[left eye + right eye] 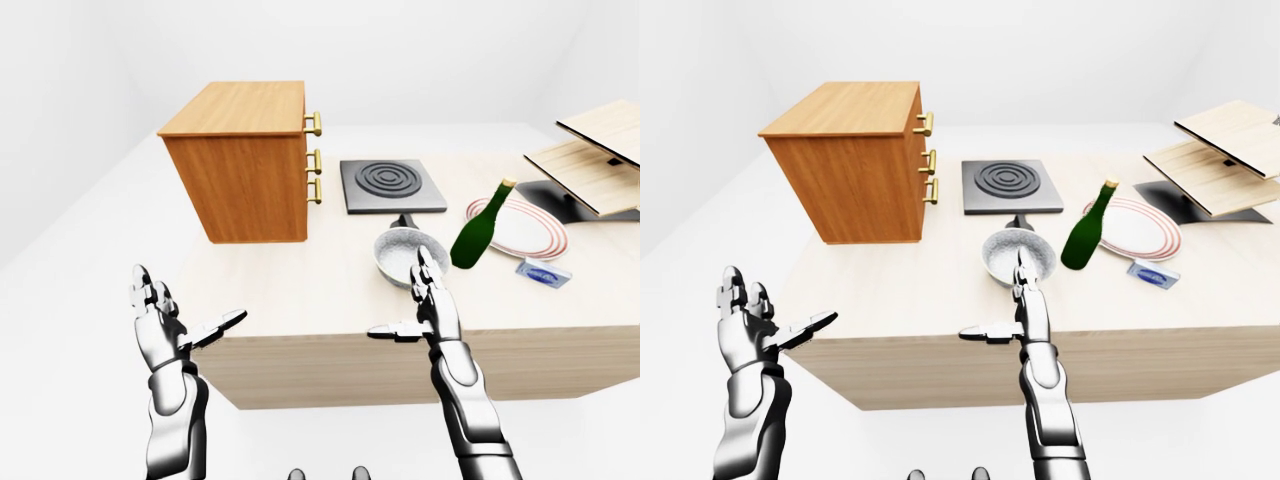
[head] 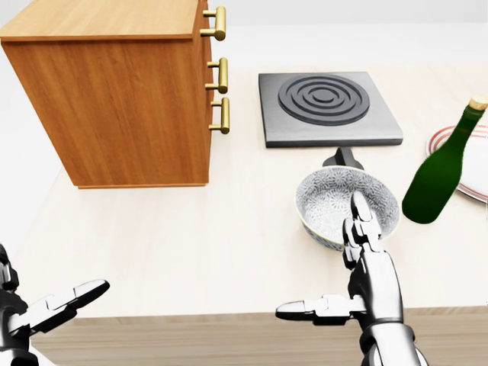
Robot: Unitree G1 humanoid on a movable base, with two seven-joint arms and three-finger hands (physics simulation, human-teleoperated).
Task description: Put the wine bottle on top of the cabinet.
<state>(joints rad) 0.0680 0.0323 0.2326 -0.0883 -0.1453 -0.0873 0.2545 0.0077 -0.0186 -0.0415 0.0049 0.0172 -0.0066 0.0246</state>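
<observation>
On the table (image 1: 300, 290), wine bottle (image 1: 480, 226) beside cabinet-side pan (image 2: 347, 204), both hands released, both eye views showing whole left hand (image 1: 748, 320), right hand (image 2: 358, 274).

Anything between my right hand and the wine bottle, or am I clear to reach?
The patterned bowl sits just above the right hand in the head view; the wine bottle stands right of the bowl. Reaching diagonally right looks clear.
</observation>
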